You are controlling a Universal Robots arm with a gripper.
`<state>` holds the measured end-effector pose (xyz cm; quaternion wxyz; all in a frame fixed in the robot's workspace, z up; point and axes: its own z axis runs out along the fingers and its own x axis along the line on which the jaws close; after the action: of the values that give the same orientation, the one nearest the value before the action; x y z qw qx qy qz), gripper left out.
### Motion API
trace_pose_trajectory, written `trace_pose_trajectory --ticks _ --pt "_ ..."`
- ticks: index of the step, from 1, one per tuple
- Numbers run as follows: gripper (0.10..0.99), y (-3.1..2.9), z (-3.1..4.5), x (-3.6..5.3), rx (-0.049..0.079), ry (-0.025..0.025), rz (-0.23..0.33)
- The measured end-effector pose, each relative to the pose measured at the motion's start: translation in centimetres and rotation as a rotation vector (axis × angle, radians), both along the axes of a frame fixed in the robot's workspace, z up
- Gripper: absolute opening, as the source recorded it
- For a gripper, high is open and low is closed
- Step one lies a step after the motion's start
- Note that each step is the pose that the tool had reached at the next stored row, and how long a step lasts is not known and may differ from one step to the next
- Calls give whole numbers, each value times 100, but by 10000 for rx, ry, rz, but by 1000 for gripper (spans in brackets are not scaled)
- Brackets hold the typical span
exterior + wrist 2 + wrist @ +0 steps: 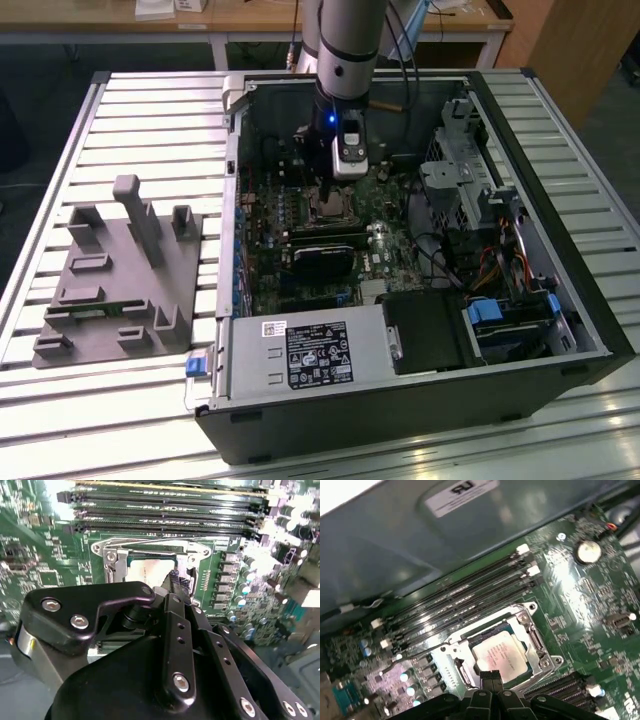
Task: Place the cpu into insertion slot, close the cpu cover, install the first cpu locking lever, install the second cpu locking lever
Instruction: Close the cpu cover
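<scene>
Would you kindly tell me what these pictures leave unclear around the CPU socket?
1. One edge of the cpu: covered by the hand in both wrist views.
2. Whether the cpu cover is latched: cannot tell; its near side lies behind the hand.
3. Exterior view: the insertion slot is too small to read, with the arm standing over it.

wrist views close over insertion slot (536, 650)

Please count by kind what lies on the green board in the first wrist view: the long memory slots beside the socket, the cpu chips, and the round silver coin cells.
long memory slots: 4
cpu: 1
round coin cell: 1
Total: 6
</scene>
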<state>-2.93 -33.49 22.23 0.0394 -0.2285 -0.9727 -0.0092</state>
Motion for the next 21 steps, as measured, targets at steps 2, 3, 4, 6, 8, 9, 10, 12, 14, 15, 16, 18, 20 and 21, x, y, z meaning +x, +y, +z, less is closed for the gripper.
trace_pose_trajectory --ticks 2,3,4,6,8,9,10,12,14,15,16,18,20,21 --pt "106 0 -2 0 60 0 292" --pt "106 0 -3 0 99 -1 422" --pt "106 0 -4 0 145 -1 548" --pt "106 0 -5 0 267 -3 774" --pt "106 0 -6 0 411 -6 970" --pt "106 1 -7 0 486 -8 1062" --pt "106 0 -7 0 558 -9 1158" --pt "106 1 -11 0 647 -16 1358" --pt "106 1 -19 0 673 -49 1561" --pt "106 0 -22 0 672 -82 1654" --pt "106 0 -26 0 668 -124 1761" --pt "106 0 -33 0 662 -208 1961" --pt "106 0 -39 0 653 -307 2148" --pt "106 0 -42 0 650 -361 2237"
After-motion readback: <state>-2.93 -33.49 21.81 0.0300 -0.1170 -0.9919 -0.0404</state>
